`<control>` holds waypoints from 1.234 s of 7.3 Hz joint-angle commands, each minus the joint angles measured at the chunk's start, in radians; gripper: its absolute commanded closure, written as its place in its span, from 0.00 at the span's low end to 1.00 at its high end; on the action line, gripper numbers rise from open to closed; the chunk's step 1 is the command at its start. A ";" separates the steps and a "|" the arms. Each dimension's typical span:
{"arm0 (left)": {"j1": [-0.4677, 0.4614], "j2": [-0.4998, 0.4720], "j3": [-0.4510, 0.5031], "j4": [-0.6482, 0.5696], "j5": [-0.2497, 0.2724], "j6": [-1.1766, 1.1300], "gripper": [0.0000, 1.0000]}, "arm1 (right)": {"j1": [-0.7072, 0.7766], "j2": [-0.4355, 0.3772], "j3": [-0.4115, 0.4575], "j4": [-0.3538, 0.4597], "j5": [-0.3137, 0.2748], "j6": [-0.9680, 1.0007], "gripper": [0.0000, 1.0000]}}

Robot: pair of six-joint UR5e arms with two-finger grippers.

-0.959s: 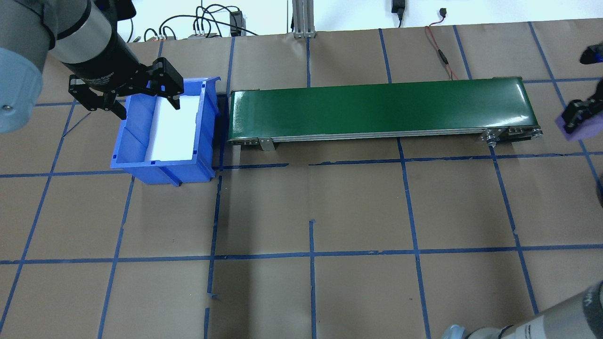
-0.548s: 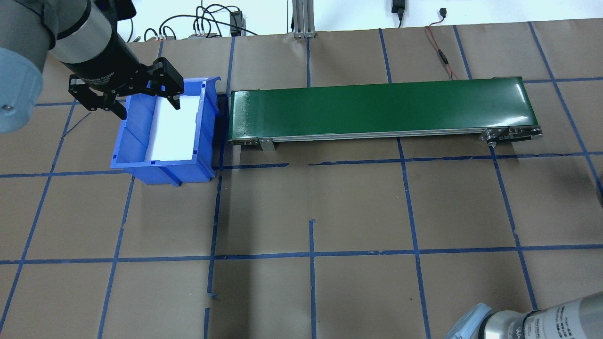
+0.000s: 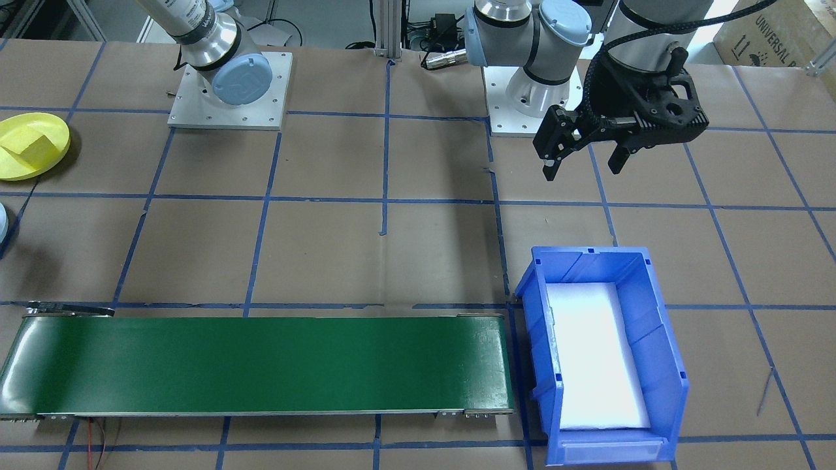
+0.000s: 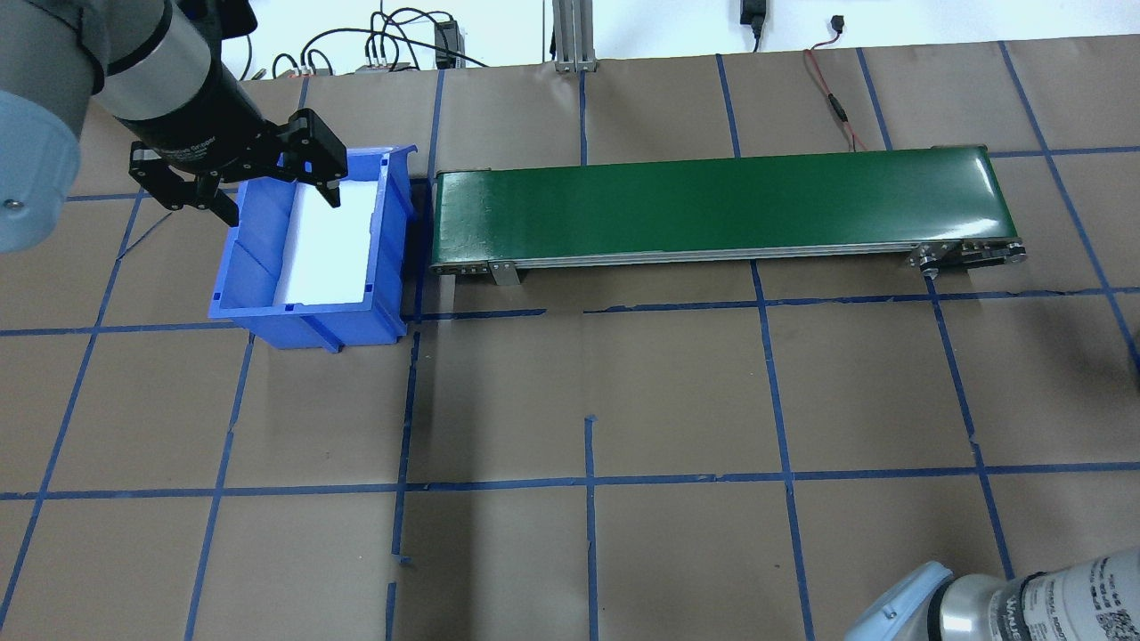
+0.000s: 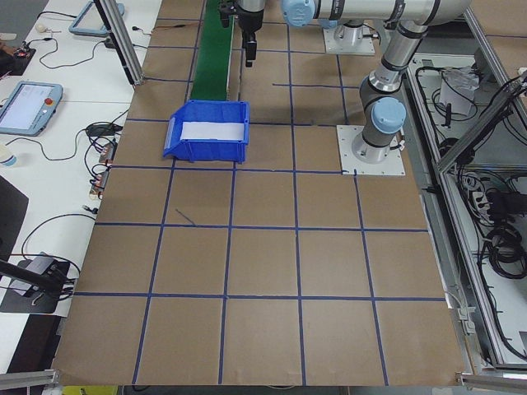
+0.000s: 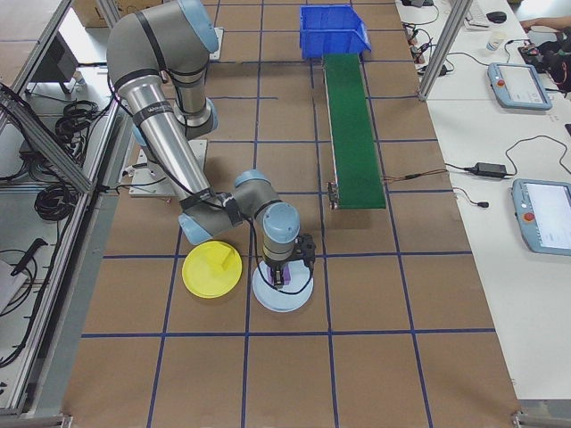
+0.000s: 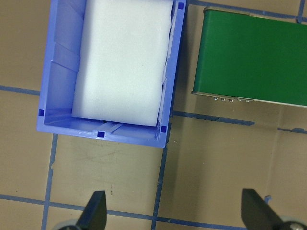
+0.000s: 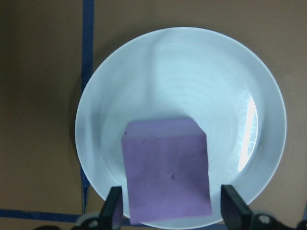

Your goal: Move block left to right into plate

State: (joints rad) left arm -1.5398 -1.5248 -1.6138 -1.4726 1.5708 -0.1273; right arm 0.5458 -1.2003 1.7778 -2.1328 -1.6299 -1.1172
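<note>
The tabletop (image 3: 418, 248) is covered with brown paper gridded in blue tape, and white benches with teach pendants (image 6: 513, 85) and cables are seen along its far edge. The left gripper (image 3: 582, 171) is held wide open above the bare paper by the blue bin (image 3: 659, 352), which is set against one end of the green conveyor belt (image 3: 261, 365). At the tabletop's right end, the yellow plate (image 3: 57, 134), in which a yellow block (image 3: 29, 153) lies, is found just beside a pale blue plate (image 8: 192, 81); there a purple block (image 8: 165, 167) is flanked by the right gripper (image 8: 170, 191), though a grip cannot be confirmed.
</note>
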 commanded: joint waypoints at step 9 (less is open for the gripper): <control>0.000 0.000 0.000 0.000 0.000 0.000 0.00 | 0.745 -0.297 -0.214 0.494 0.111 0.777 0.00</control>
State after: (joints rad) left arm -1.5400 -1.5247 -1.6137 -1.4726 1.5708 -0.1273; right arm 1.1591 -1.4861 1.6573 -1.7412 -1.5635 -0.4826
